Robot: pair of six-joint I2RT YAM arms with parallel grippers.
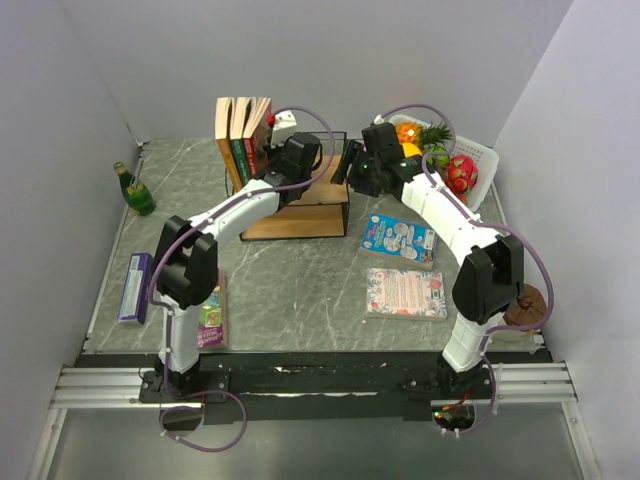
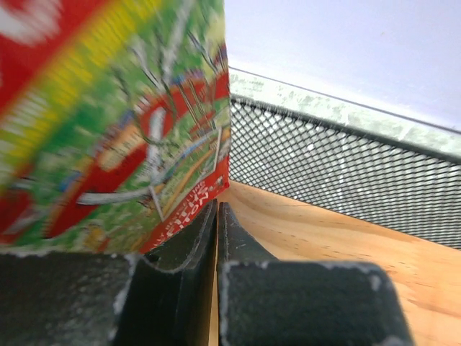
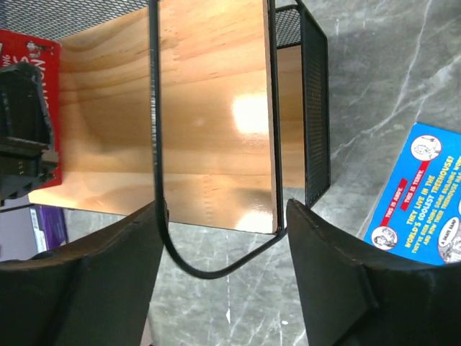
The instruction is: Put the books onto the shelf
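Grey marble-effect table [image 1: 300,275], white walls [image 1: 330,50]. Three books [image 1: 243,135] stand upright on the wire-framed wooden shelf [image 1: 312,212]. The blue Treehouse paperback [image 1: 398,240] and the pink patterned paperback [image 1: 405,293] lie flat near it. I judge them light, floppy and glossy, so best pinched at the spine edge. The left gripper [image 2: 217,210] is nearly closed at a green-and-red cover [image 2: 108,115]; I cannot confirm a grip. The right gripper [image 3: 223,213] is spread wide, straddling the shelf's wire loop [image 3: 155,144].

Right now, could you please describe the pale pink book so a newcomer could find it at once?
On the grey marbled table, look right, beside the right arm. Two books lie flat there; the pale pink book is the one nearer the front edge, pale where the blue book behind it is bright.
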